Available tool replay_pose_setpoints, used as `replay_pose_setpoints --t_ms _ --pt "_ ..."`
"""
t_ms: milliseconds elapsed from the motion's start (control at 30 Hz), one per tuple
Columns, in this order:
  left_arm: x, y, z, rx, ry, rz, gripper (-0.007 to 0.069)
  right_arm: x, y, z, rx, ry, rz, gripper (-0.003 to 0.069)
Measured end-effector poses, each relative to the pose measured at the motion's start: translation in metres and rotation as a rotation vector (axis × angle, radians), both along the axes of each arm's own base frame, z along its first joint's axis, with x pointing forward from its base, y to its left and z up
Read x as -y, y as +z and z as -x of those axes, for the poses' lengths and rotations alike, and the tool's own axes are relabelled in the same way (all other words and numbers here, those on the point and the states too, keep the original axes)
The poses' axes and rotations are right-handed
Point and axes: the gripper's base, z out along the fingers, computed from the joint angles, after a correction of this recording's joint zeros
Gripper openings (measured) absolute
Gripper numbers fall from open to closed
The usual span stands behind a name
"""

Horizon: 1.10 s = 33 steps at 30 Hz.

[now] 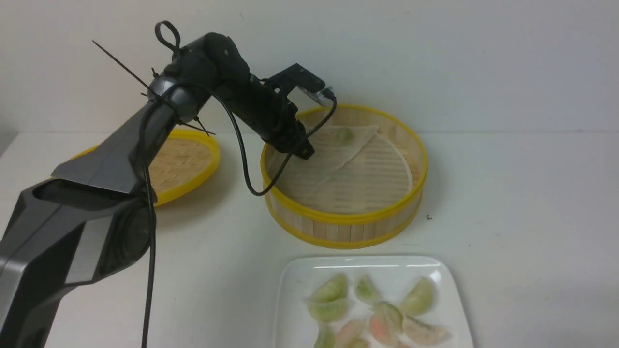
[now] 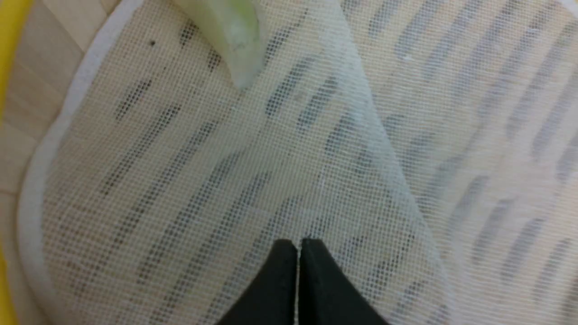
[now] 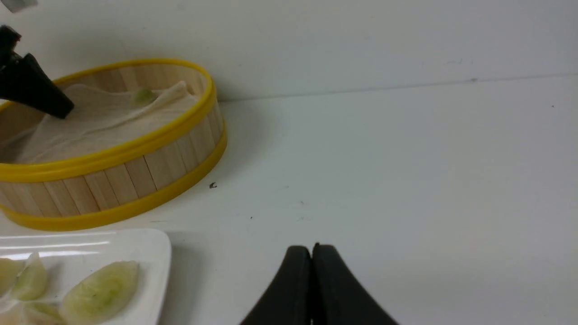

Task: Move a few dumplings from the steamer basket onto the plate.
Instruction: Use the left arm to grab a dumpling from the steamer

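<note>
The steamer basket (image 1: 346,227) stands mid-table with its whitish liner (image 1: 338,164) folded over on itself. One green dumpling (image 1: 344,135) lies on the liner by the far wall; it also shows in the left wrist view as a dumpling (image 2: 226,36) ahead of the fingertips. My left gripper (image 1: 305,153) is inside the basket at its left side, tips down on the liner (image 2: 189,171), shut, with nothing visible between the jaws. The white plate (image 1: 297,275) at the front holds several dumplings (image 1: 331,289). My right gripper (image 3: 311,247) is shut and empty over bare table, to the right of the plate (image 3: 151,253).
The shallow woven lid (image 1: 186,162) with a yellow rim lies left of the basket, behind my left arm. A white wall runs close behind the basket. A tiny dark speck (image 1: 428,217) sits on the table right of the basket.
</note>
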Motion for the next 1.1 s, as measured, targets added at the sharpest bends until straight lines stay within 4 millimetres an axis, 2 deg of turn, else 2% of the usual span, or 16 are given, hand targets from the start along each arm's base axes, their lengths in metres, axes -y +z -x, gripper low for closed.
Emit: replay_pose_setpoints --t_ms 167,367,500,533,567,633,667,700,833,1100 --pt "0.006 0.003 0.0 0.016 -0.008 0.054 -0.0006 0.0 0.0 0.0 0.0 0.0 0.0 -0.0015" --pt "0.015 0.007 -0.012 0.166 0.023 0.145 0.0006 0.0 0.0 0.0 0.0 0.0 0.0 -0.0015" --pt "0.019 0.003 -0.015 0.202 0.027 0.167 0.0063 0.0 0.0 0.0 0.0 0.0 0.0 -0.0015" --pt "0.024 -0.003 -0.016 0.213 0.025 0.168 0.0109 0.0 0.0 0.0 0.0 0.0 0.0 -0.0015" --pt "0.024 -0.003 -0.017 0.216 0.028 0.168 0.0115 0.0 0.0 0.0 0.0 0.0 0.0 -0.0015" --pt "0.031 -0.012 -0.018 0.231 0.041 0.182 0.0202 0.0 0.0 0.0 0.0 0.0 0.0 -0.0015" --pt "0.032 -0.012 -0.019 0.237 0.044 0.184 0.0216 0.0 0.0 0.0 0.0 0.0 0.0 -0.0015" --pt "0.035 -0.016 -0.021 0.255 0.06 0.185 0.027 0.0 0.0 0.0 0.0 0.0 0.0 -0.0015" --pt "0.036 -0.024 -0.026 0.303 0.102 0.192 0.0358 0.0 0.0 0.0 0.0 0.0 0.0 -0.0015" --pt "0.039 -0.033 -0.027 0.334 0.059 0.207 0.0386 0.0 0.0 0.0 0.0 0.0 0.0 -0.0015"
